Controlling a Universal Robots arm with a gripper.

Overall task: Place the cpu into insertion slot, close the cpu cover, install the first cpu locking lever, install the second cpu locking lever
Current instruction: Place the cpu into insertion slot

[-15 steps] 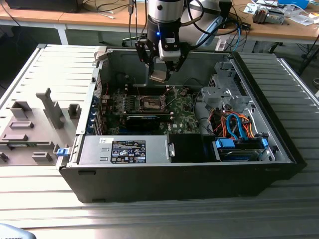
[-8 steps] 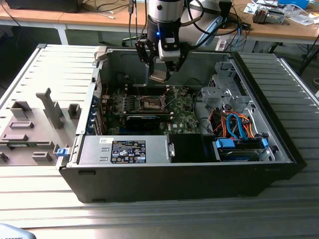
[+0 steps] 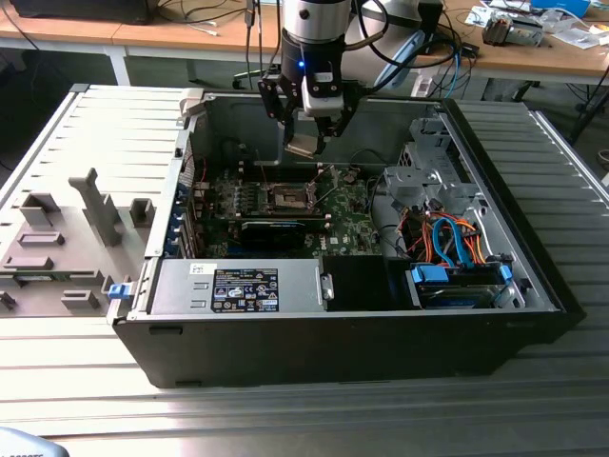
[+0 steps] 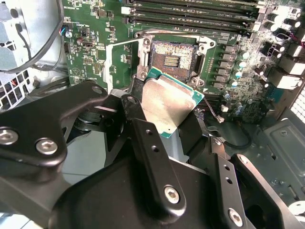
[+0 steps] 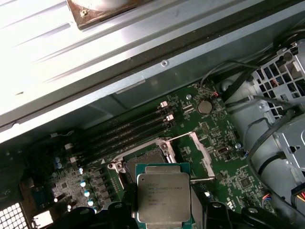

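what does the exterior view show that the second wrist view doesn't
Exterior view, not the wrist one: the whole open computer case on a ribbed grey table, a silver labelled box at its near wall, blue and orange cables toward the exterior view's right, and the arm above the case.
Second wrist view, not the exterior: the screws on the black fingers, the chip with its green rim, and the contact grid inside the socket.
Both: the gripper shut on the chip, held clear of the empty socket.
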